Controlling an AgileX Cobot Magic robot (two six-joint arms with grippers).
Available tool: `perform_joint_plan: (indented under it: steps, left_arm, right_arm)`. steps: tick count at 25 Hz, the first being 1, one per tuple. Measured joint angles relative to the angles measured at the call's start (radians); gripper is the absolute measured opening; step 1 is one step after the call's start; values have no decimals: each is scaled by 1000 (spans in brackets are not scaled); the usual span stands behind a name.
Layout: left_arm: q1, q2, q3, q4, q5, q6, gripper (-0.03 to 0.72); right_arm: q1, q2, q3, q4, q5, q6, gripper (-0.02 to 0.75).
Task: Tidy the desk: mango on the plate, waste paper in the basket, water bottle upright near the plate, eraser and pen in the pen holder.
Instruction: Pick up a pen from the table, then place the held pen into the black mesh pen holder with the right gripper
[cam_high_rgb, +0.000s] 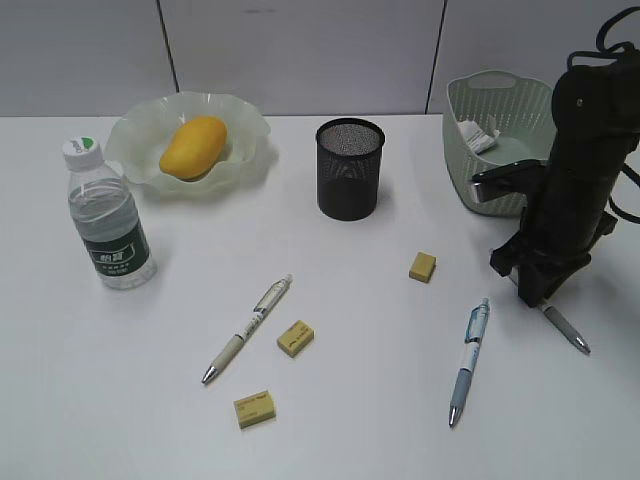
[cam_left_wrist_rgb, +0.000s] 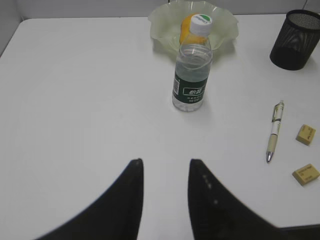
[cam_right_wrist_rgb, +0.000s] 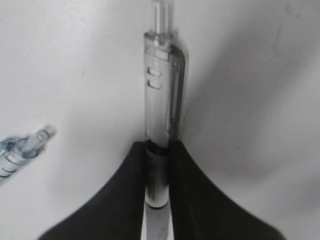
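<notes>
On the plain white desk, the water bottle was seen standing upright at the far left, just beside the plate. The left gripper was shown only in its wrist view, held apart at a moderate width with nothing between its fingers, well short of the bottle.

To the right lay a beige pen, three yellow erasers and a blue pen, all on the desk and not yet stowed. At the far right, the right gripper was lowered onto a grey pen; in the wrist view its fingers were pressed against both sides of the barrel, so the pen was judged gripped while lying on the desk.

For this step, the grip would best be confirmed firm, the pen lifted straight, tipped toward vertical and released only above the holder's mouth.

As to containers: the mango was held in the ruffled plate; the black mesh pen holder appeared empty; the waste paper was seen inside the basket.
</notes>
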Motion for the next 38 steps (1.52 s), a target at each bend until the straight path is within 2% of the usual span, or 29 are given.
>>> perform_joint_plan:
  steps: [1,2,6,10,13,19,23,30,38]
  left_arm:
    - [0,0,0,0,0,0,238]
    - [0,0,0,0,0,0,238]
    - [0,0,0,0,0,0,238]
    - [0,0,0,0,0,0,238]
    - [0,0,0,0,0,0,238]
    - [0,0,0,0,0,0,238]
    - [0,0,0,0,0,0,238]
    - [0,0,0,0,0,0,238]
    - [0,0,0,0,0,0,238]
  right_arm:
    - [0,0,0,0,0,1,116]
    - [0,0,-1,0,0,3,113]
    - [0,-2,-1,8,2,26,113]
    - [0,-23,7,90,18,35,113]
    - [0,-85,26,138,20,35,113]
    - [2,-235,41,163,34,21,113]
    - [47,-340,41,172,-2,-10,113]
    - [169,-409,41,229,-277,-65,113]
    - [194,-417,68,475,-681,-256,113]
